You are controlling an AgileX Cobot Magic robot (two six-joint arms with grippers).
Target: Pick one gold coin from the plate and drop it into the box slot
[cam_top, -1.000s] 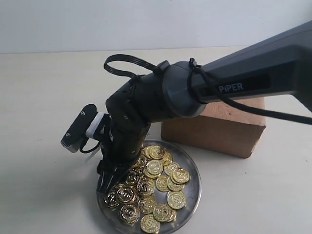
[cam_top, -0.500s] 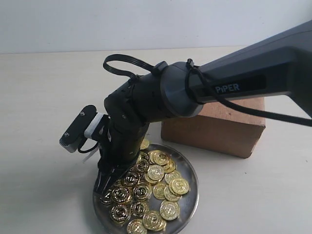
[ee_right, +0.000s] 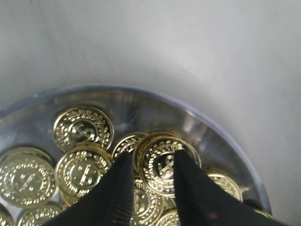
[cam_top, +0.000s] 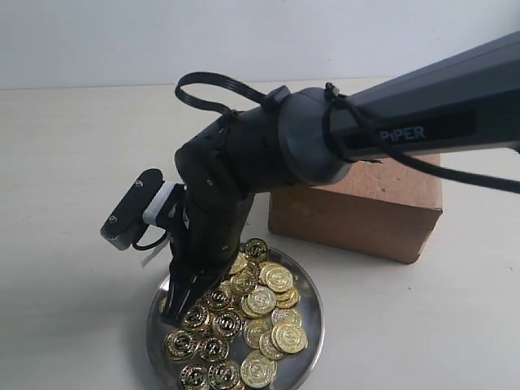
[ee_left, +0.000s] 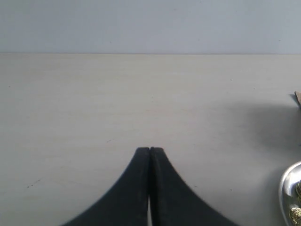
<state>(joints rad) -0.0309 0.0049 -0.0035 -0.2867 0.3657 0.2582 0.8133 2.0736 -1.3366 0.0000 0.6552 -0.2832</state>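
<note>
The shiny silver plate (cam_top: 314,318) lies in front of the brown cardboard box (cam_top: 357,215) and holds several gold coins (cam_top: 262,301). My right gripper (cam_top: 175,304) points down into the plate's left side. Seen from the right wrist, the right gripper (ee_right: 151,157) is open, its fingers standing apart over a coin (ee_right: 162,165) that leans on others near the plate's rim (ee_right: 221,136). The coin is wider than the gap. The arm hides the box's slot. My left gripper (ee_left: 149,149) is shut and empty over bare table, with the plate's edge (ee_left: 288,188) off to one side.
The right arm (cam_top: 390,122) stretches over the box from the right. A wrist camera (cam_top: 130,210) sticks out to the left of the gripper. Pale table surface (cam_top: 73,162) surrounds the plate and box.
The plate has slid to the left with the right gripper in it, and the coins have shifted. The right arm has lifted slightly at the elbow.
</note>
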